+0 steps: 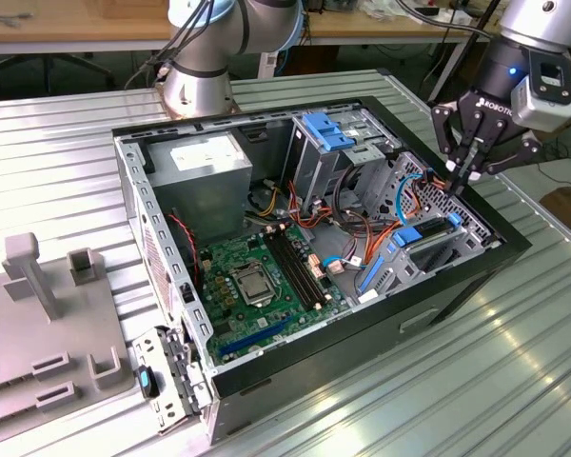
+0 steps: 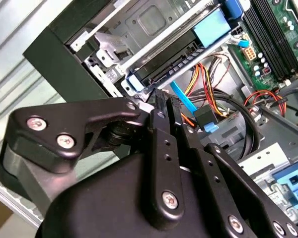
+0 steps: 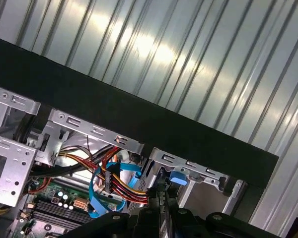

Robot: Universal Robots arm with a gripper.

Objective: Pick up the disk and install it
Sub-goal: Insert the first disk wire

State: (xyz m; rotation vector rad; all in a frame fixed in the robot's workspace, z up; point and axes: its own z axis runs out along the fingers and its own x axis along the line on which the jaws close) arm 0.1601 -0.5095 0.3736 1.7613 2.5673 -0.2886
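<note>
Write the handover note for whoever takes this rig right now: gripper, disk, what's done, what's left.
Gripper: nearly shut, most likely on something thin between its fingers. It hangs over the case's edge on the exterior view's right, with its tip close to the disk's blue rail end. Whether they touch cannot be told.
Disk: lying inside the metal bay of the open computer case, not held.
Done: the disk is in the bay.
Left: whether it is fully seated cannot be told, so check that.

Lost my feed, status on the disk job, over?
Hand nearly shut, over the drive bay. Disk lies there, not gripped. Cables bunched alongside.
</note>
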